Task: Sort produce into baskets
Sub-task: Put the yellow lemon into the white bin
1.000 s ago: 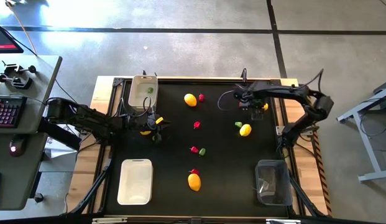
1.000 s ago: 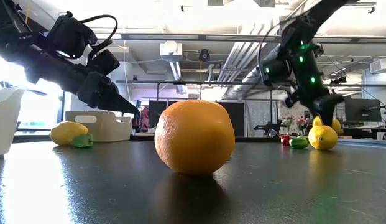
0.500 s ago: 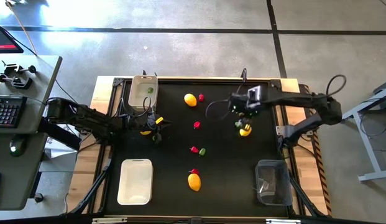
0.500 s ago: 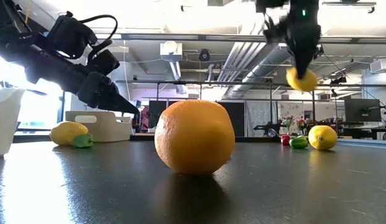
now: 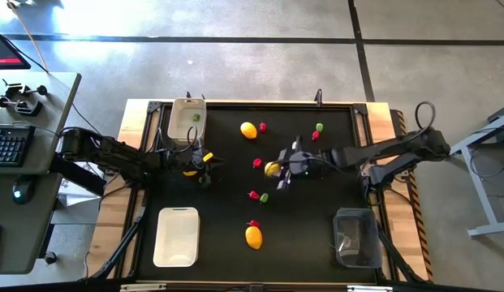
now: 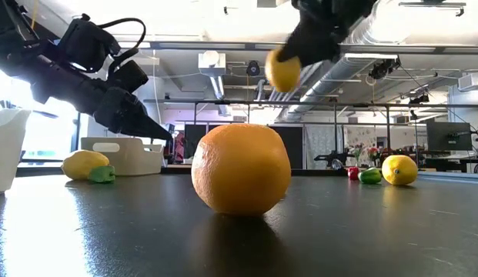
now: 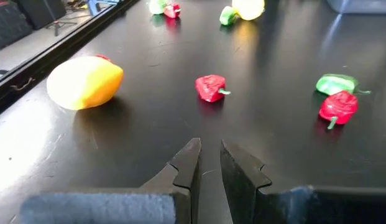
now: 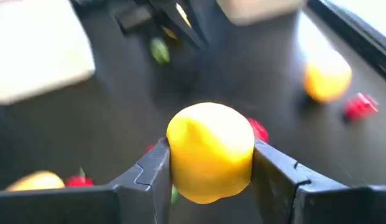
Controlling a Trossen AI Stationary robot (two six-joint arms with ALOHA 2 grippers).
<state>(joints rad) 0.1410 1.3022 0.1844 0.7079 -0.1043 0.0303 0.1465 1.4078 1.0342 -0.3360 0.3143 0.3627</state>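
Observation:
My right gripper [image 5: 273, 170] hangs over the middle of the table, shut on a yellow lemon [image 8: 210, 160]; the low view shows that lemon [image 6: 283, 71] high above the tabletop. My left gripper [image 5: 204, 166] waits at the table's left side, its fingers [image 7: 188, 163] almost together with nothing between them. Loose on the table are two lemons [image 5: 248, 130] [image 5: 253, 237], red pieces [image 5: 257, 162] and green pieces [image 5: 264, 197]. The beige tub [image 5: 187, 120] sits far left, the white tray [image 5: 176, 236] near left and the transparent bin [image 5: 356, 238] near right. My right gripper pinches the lemon's two opposite sides [image 8: 174, 155] between its two fingers [image 8: 275, 171]. The fingers slant down, coming from the table's right side. The lemon is lifted clear of the table.
One green piece [image 5: 196, 117] lies inside the beige tub. Another lemon [image 5: 189, 171] lies beside my left gripper. A green piece [image 5: 320, 127] and a red one [image 5: 315, 135] lie far right. In the low view a lemon [image 6: 399, 169] rests at the right.
My right gripper has lifted the lemon off the table at the far right and swung it up and toward the table's middle. It has tipped from pointing down to slanting toward the left. The lemon now hangs clear, high above the table.

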